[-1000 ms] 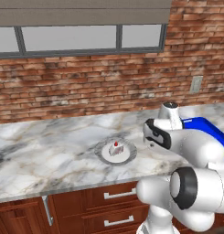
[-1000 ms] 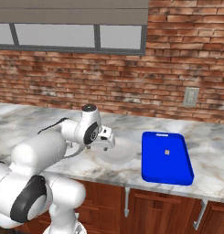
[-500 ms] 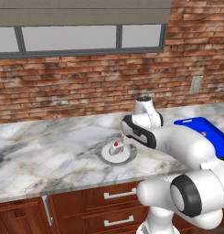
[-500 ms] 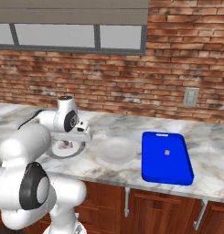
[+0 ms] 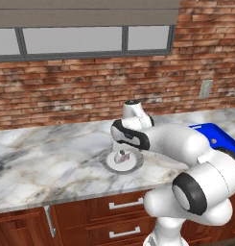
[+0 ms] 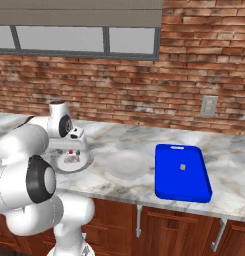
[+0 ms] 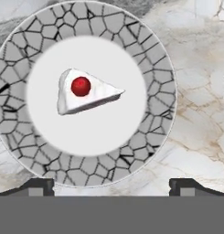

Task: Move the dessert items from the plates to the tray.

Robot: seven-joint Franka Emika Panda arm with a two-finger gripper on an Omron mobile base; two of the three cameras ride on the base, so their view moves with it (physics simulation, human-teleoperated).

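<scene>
The gripper is held above the grey-rimmed plate, its two finger tips spread wide apart at the bottom of the hand view and nothing between them. The cake wedge, white with a red ball on top, lies on the plate's white centre, offset toward the upper left of that view and clear of the fingers. In the right base view the same plate is seen under the hand, with the plain pale plate just beside it and the blue tray further along the marble counter. A small tan morsel is already lying on the tray.

The step in hand is judged to be the approach for picking the cake. For a sound grasp, the hand should be shifted until the wedge is centred between the tips. The fingers should be set across the wedge's narrower width, and the descent stopped short of the plate surface. The closing should be gentle, since the piece is small and could be tipped or pushed aside.
</scene>
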